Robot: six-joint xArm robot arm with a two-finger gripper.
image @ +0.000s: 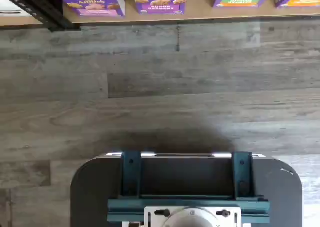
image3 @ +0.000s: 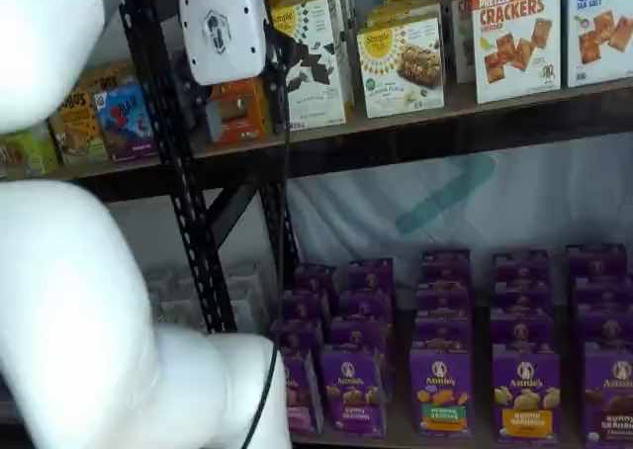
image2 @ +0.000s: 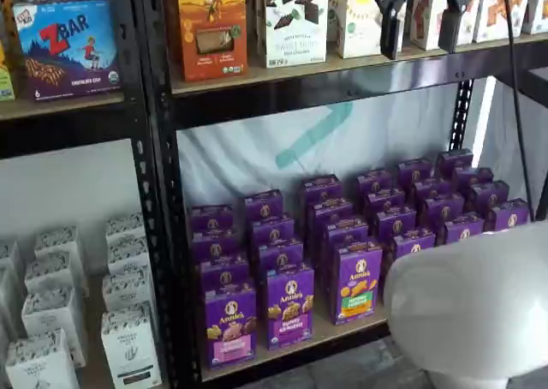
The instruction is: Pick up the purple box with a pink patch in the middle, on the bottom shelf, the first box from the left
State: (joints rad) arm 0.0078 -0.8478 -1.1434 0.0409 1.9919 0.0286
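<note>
Risk first: purple box [image2: 229, 325] stands at the front of the bottom shelf [image2: 342, 331], hard against the shelf's left upright [image2: 175, 260], with a near-identical purple neighbour [image2: 289, 305] just beside it; a wrong pick or a finger catching the upright looks likely. Front row beyond it: three purple cartons in wrist view, several rows behind. One gripper [image2: 421, 25], fingers spread and empty, high above that shelf.
</note>
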